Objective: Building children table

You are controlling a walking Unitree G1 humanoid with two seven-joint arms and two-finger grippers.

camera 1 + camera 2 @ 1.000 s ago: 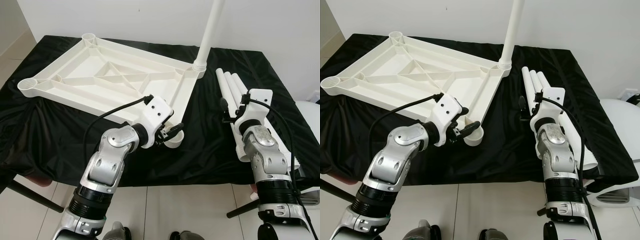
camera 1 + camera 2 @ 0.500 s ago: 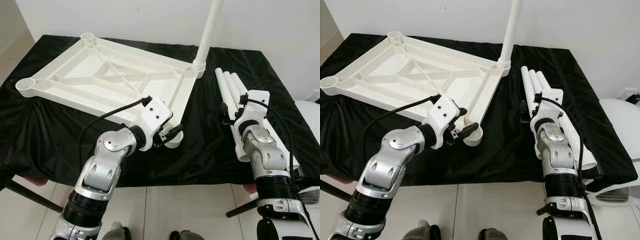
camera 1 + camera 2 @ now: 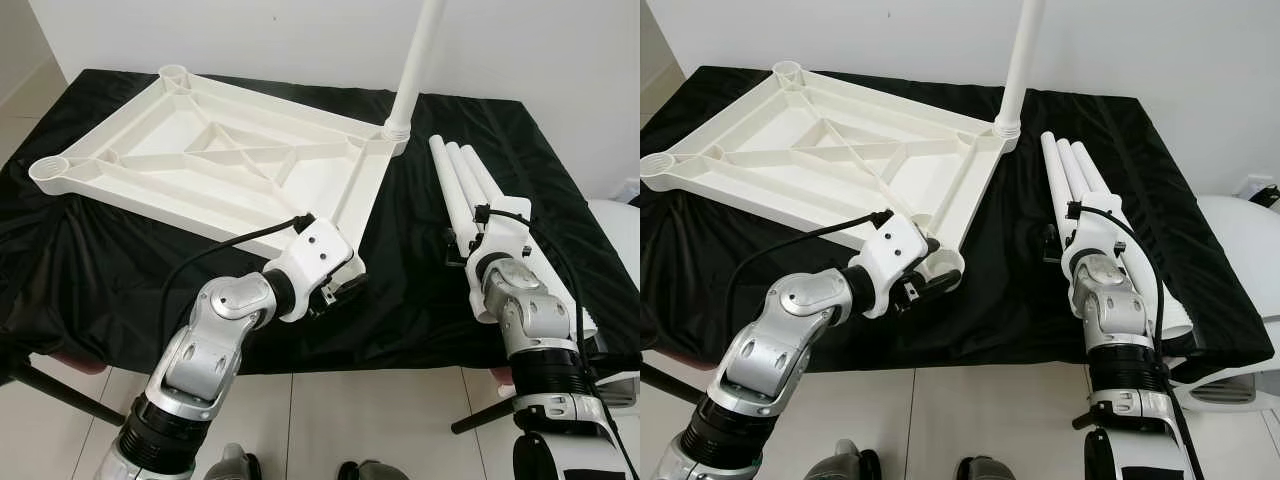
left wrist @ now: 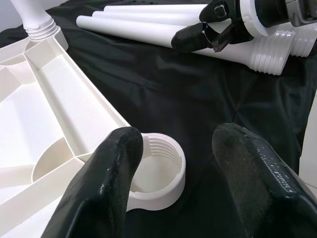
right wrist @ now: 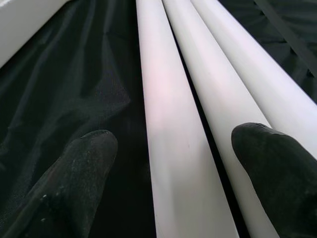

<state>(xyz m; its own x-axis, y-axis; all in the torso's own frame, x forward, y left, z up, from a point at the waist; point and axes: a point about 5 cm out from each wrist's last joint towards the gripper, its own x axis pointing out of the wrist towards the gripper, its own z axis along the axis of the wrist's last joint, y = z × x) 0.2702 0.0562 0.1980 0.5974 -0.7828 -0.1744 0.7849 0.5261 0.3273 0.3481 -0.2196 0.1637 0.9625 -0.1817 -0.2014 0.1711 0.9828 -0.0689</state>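
Left eye view has the white tabletop (image 3: 230,160) lying upside down on the desk (image 3: 90,270), which is draped in black cloth, with its ribbed underside facing up. One white leg (image 3: 415,65) stands upright, seated in the far corner socket on the robot's right. Round sockets sit at the other corners, and the near socket (image 4: 156,171) is an open threaded ring resting on the cloth.

Three loose legs (image 3: 470,190) lie side by side on the cloth to the right of the tabletop, close together and roughly parallel, running away from the robot, their ribbed threaded ends toward the near edge of the desk.

At the near socket is the left gripper (image 4: 176,163). Its fingers (image 4: 106,178) are spread wide and grip nothing; in the left wrist view one finger overlaps the ring's rim and the other sits over bare cloth beside it, so the ring lies between them.

Over the loose legs is the right gripper (image 5: 176,163), its fingers (image 5: 79,173) also parted wide with nothing clasped. In the right wrist view they straddle the innermost leg, one over the cloth beside the legs, the other over the middle leg.

White tiled floor (image 3: 380,420) shows below the desk's near edge, and a white wall (image 3: 540,50) rises behind it.
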